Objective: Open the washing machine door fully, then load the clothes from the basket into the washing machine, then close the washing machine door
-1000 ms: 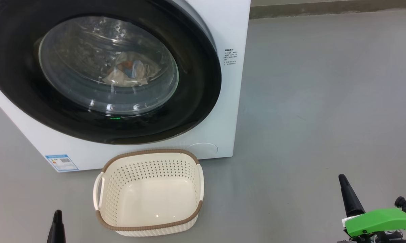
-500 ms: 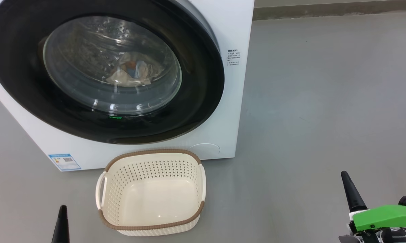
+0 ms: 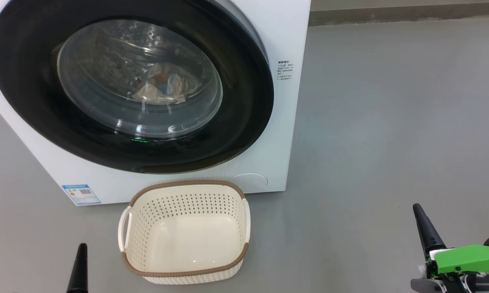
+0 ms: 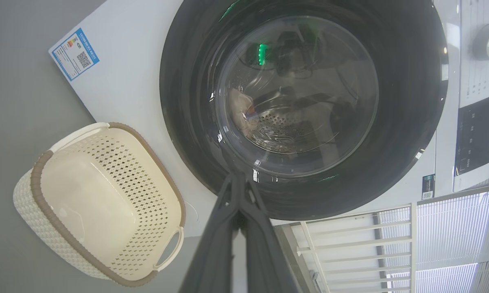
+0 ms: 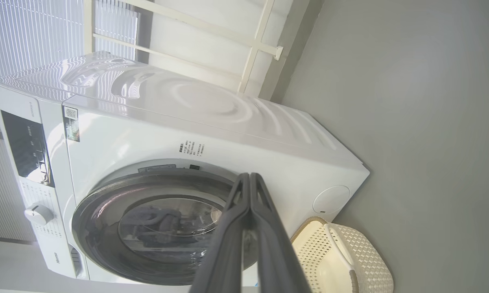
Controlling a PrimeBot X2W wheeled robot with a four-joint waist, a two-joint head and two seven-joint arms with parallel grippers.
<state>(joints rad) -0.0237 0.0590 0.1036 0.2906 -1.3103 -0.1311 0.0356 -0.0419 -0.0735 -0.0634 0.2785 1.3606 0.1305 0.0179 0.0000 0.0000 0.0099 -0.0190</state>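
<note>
One washing machine (image 3: 284,138), white, front-loader, standing on grey floor (image 3: 391,122). One washing machine door (image 3: 244,101), black rim, clear bowl glass, standing slightly off the machine front at its right edge, so ajar. One basket (image 3: 187,183) on the floor just in front of the machine, below the door; two white side handles, bare cream bottom showing. Clothes (image 3: 163,87): inside the drum behind the glass, one cream bundle with blue and orange patches counted. A second bundle may lie behind it, but reflections on the glass make that hard to tell. One blue label sticker (image 3: 81,194) at the machine's lower left corner, one round cover (image 3: 248,180) at its lower right.

Two grippers. Left gripper (image 3: 81,249): dark fingers pressed together into one point, nothing between them, low at the left, beside the basket and apart from it. Right gripper (image 3: 417,209): fingers also pressed together, holding nothing, low at the right, well apart from basket and machine. One green housing (image 3: 468,258) sits behind its fingers.

Cut off in the head view: the machine's top and left side, most of the left gripper below the frame edge, and the right gripper's body at the corner. The right wrist view shows one knob (image 5: 38,213) and one dark display panel (image 5: 25,148). The small print on the machine's side sticker (image 3: 284,69) is too small to read.
</note>
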